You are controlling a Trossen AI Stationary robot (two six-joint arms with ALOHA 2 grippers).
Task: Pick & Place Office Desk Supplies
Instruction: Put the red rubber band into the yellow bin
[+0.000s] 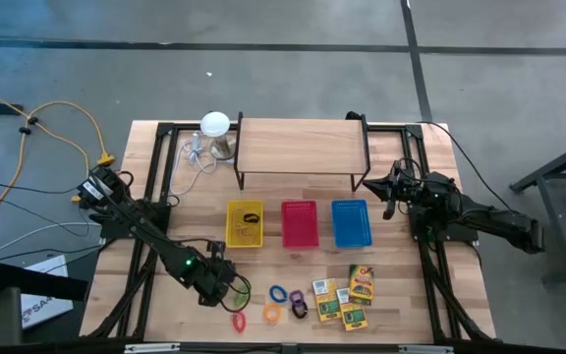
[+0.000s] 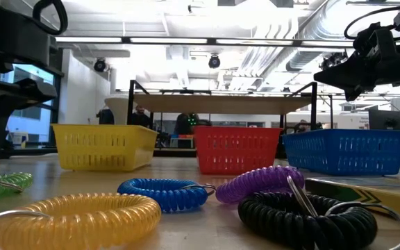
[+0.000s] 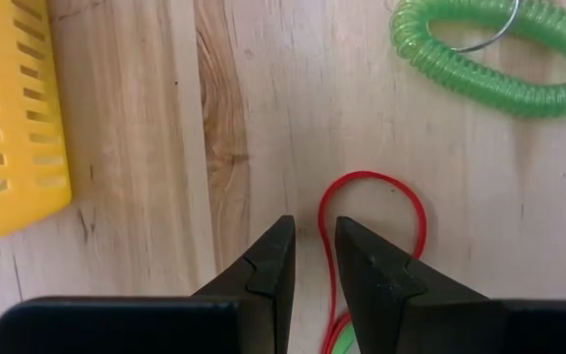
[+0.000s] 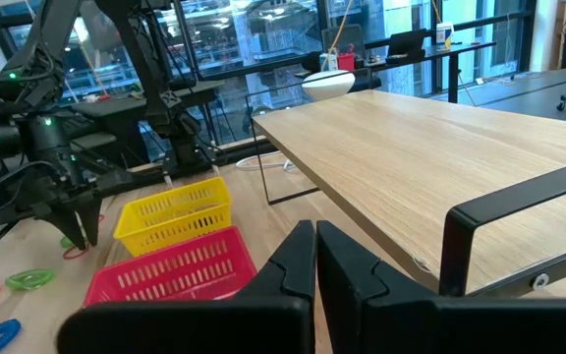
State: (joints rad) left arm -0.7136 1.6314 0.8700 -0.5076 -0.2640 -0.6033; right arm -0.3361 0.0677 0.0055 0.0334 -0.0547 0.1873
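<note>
Nearest my low camera lie the coiled rings: a yellow ring (image 2: 75, 217), a black ring (image 2: 304, 217), a blue ring (image 2: 164, 193) and a purple ring (image 2: 259, 183), all flat on the wooden table (image 1: 401, 315) except the purple one, which leans on the black ring. A green ring (image 3: 489, 54) lies slightly apart, toward the left arm.

Beside these rings, at the near right, I see the yellow-and-green card boxes (image 1: 344, 295) clustered together on the table.

My left gripper (image 3: 312, 258) points down at the near left of the table, its tips at a red rubber band (image 3: 376, 231) lying on the wood. The jaws stand slightly apart, one side of the band's loop passing between the tips; whether they pinch it I cannot tell.

Farther back, three baskets stand in a row: a yellow basket (image 1: 245, 223), a red basket (image 1: 299, 223) and a blue basket (image 1: 351, 222). The yellow basket already holds some thin items, too small for me to identify.

Behind the baskets stands a low wooden shelf (image 1: 303, 146) on a black frame. A white round-topped object (image 1: 214, 125) with a cable sits at the shelf's left end.

My right gripper (image 4: 314, 258) waits raised at the right of the table, beside the shelf, its jaws clenched and empty.
</note>
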